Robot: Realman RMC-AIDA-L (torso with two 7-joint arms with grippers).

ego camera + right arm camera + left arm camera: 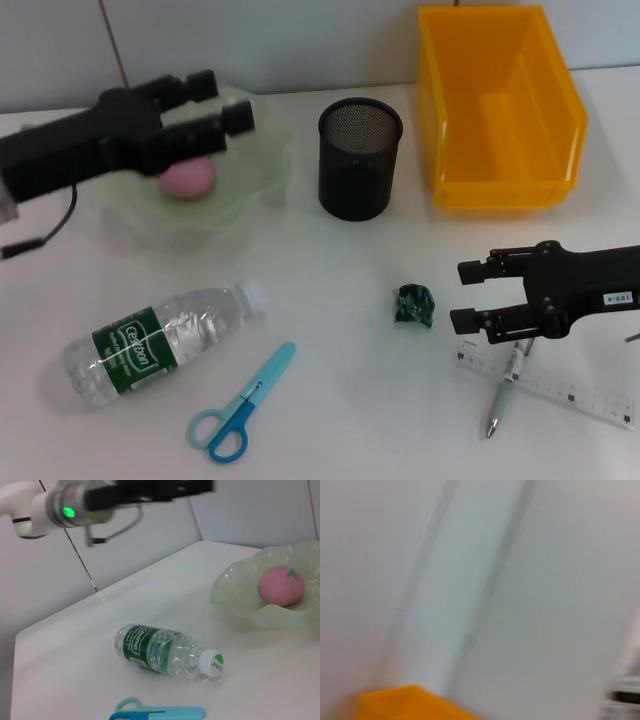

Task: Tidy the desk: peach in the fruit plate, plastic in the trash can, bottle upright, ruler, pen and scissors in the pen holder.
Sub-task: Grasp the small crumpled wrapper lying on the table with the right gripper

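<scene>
The pink peach (187, 180) (281, 585) lies in the pale green fruit plate (262, 170) (235, 592). My left gripper (220, 102) is moving fast, open, high above the table, holding nothing. A crumpled green plastic wad (415, 305) sits on the table, with my right gripper (463, 296) open a little to its right. Under that arm lie the clear ruler (560, 388) and the pen (502, 395). The water bottle (155, 340) (165, 650) lies on its side at the front left. Blue scissors (240, 405) (160, 712) rest beside it. The black mesh pen holder (358, 158) stands mid-table.
A yellow bin (500, 105) (405, 702) stands at the back right beside the pen holder. A wall runs along the table's far edge. The left arm (100, 500) shows high in the right wrist view.
</scene>
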